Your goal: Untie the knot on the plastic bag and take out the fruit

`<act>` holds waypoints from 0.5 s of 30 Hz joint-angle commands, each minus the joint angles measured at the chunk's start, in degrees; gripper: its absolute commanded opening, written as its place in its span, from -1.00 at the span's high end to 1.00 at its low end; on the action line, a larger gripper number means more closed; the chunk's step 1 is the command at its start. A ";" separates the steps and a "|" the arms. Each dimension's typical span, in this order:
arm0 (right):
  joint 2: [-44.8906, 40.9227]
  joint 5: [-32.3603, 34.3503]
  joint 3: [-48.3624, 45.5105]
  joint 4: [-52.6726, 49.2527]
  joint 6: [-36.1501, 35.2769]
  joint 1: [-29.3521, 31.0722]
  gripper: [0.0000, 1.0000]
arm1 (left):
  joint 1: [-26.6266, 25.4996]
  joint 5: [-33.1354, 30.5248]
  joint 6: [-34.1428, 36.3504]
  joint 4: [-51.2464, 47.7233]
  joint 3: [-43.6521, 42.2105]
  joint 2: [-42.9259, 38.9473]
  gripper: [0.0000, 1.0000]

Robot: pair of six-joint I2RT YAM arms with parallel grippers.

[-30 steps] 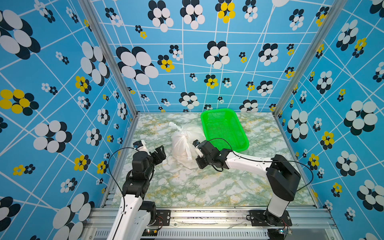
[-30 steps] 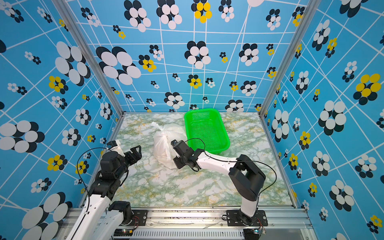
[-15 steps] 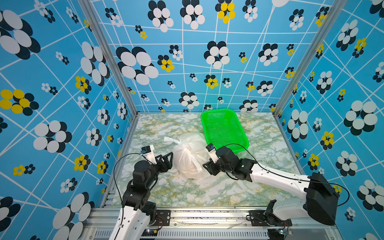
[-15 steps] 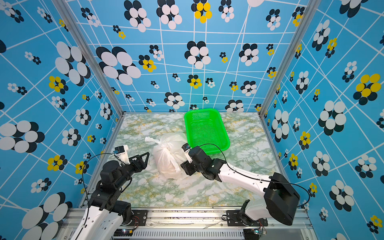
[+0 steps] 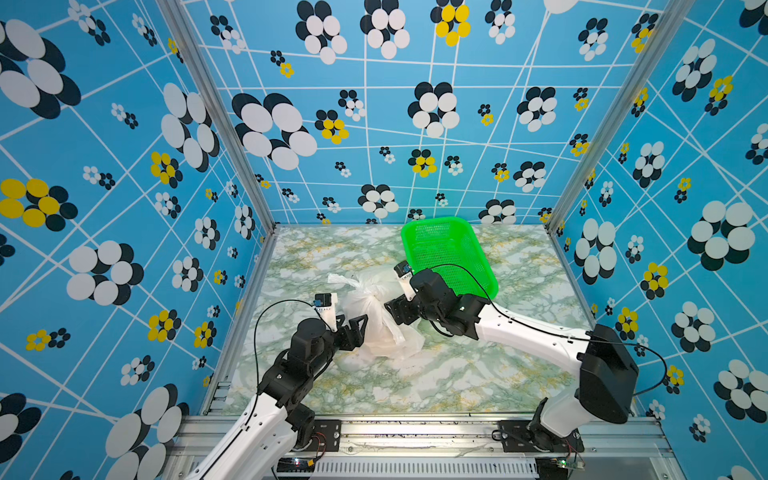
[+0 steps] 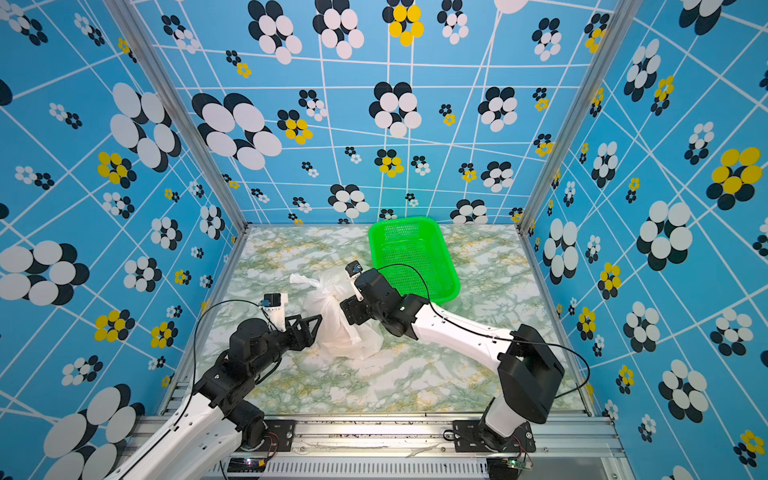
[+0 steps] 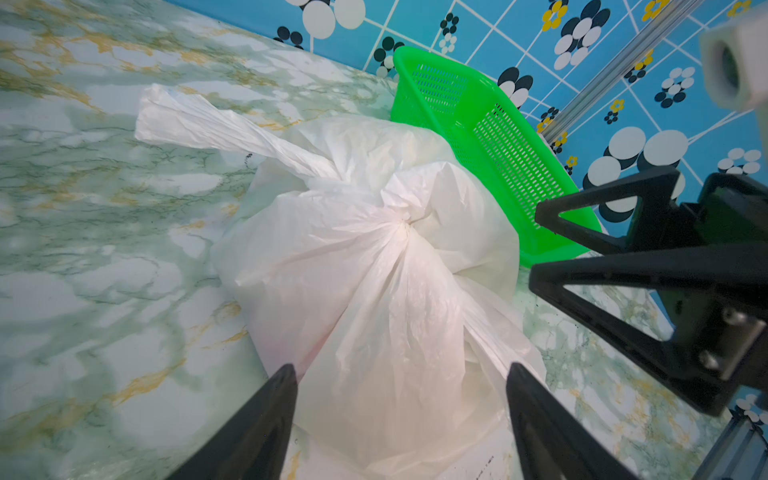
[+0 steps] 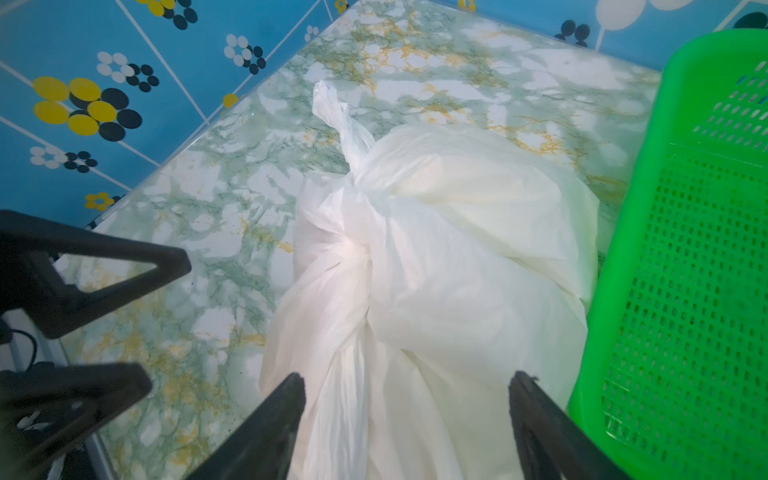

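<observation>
The white plastic bag lies tied shut on the marble table, just left of the green basket. Its knot sits on top, and a twisted tail points to the far left. The fruit is hidden inside the bag. My left gripper is open at the bag's near left side, its fingers spread around the plastic. From the right, my right gripper also stands open against the bag, holding nothing.
An empty green mesh basket stands at the back, right of centre, its near corner beside the bag and behind my right wrist. Patterned blue walls close in three sides. Bare marble table lies in front of the bag.
My right gripper has gone from shut to open beside the bag. Both arms have swung round, the left gripper closing in on the bag. The bag has shifted slightly toward the front.
</observation>
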 commanded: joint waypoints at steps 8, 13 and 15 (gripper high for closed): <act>10.72 -0.50 10.56 -5.60 0.01 -1.57 -0.10 | -3.75 -3.23 3.40 5.33 2.39 7.01 -0.67; 11.20 -1.41 12.05 -6.66 0.12 -1.75 0.76 | -4.35 -4.32 3.77 6.13 3.53 11.22 -0.85; 10.01 -2.43 11.06 -5.75 0.53 -1.75 0.91 | -4.61 -4.59 3.94 6.56 4.18 13.26 -0.92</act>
